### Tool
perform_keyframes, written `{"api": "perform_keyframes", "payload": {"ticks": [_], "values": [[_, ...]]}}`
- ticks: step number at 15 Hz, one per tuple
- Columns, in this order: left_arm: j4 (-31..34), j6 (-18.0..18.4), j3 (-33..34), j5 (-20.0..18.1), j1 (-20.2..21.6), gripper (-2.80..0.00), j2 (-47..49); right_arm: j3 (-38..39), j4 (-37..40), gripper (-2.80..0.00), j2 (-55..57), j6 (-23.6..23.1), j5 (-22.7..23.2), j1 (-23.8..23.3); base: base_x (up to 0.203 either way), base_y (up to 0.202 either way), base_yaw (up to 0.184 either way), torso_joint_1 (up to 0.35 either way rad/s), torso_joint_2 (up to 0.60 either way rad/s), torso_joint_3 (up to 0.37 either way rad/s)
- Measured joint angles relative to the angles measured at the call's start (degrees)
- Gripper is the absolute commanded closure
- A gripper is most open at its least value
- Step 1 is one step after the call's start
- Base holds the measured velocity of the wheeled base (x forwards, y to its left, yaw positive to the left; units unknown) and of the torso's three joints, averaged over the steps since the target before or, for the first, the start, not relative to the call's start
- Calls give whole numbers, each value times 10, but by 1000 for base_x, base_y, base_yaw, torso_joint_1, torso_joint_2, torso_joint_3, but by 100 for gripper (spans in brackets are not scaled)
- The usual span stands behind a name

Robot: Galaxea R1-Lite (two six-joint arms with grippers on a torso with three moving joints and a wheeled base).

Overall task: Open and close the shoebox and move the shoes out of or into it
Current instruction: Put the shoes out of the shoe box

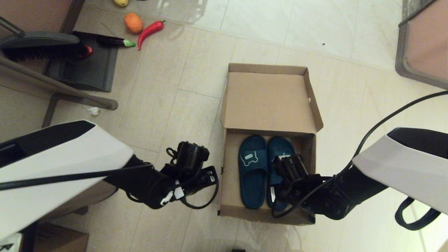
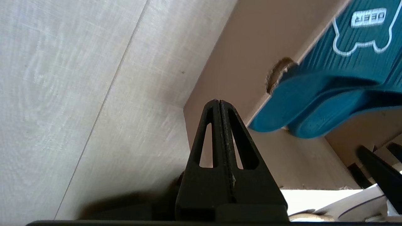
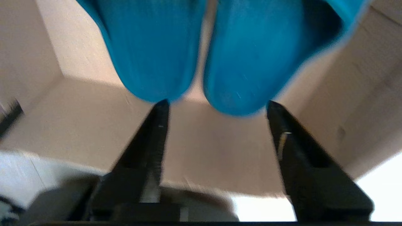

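The brown cardboard shoebox (image 1: 231,168) stands open on the floor, its hinged lid (image 1: 267,99) folded back at the far side. Both navy slide sandals lie inside, side by side: the left sandal (image 1: 252,171) shows its white logo, the right sandal (image 1: 280,148) is half hidden under my right wrist. My right gripper (image 3: 216,105) hangs open over the box's near end, its fingertips just behind the two sandal heels (image 3: 248,72), holding nothing. My left gripper (image 2: 219,102) is shut and empty, beside the box's left wall (image 2: 238,62), outside it.
A dustpan (image 1: 85,64) and brush (image 1: 38,45) sit far left, with an orange (image 1: 133,22), a red chilli (image 1: 149,31) and an eggplant toy (image 1: 115,42) near them. A crumpled paper scrap (image 1: 93,111) lies on the tiles. A framed panel (image 1: 421,45) stands far right.
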Motion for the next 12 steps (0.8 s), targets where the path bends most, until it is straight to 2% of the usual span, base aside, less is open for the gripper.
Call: {"api": "perform_keyframes", "payload": {"ticks": [5,9,12], "values": [[9,2,2,5,15,0,-8,-44,-81,-280,73,-13,-6,1,0,0,0,0,0,0],[12,1,3,5,22,0,-11,-125,-92,-280,129,-24,-54,-1,0,0,0,0,0,0],[11,0,3,5,23,0,-12,-133,-113,-280,146,-25,-69,-1,0,0,0,0,0,0]]}}
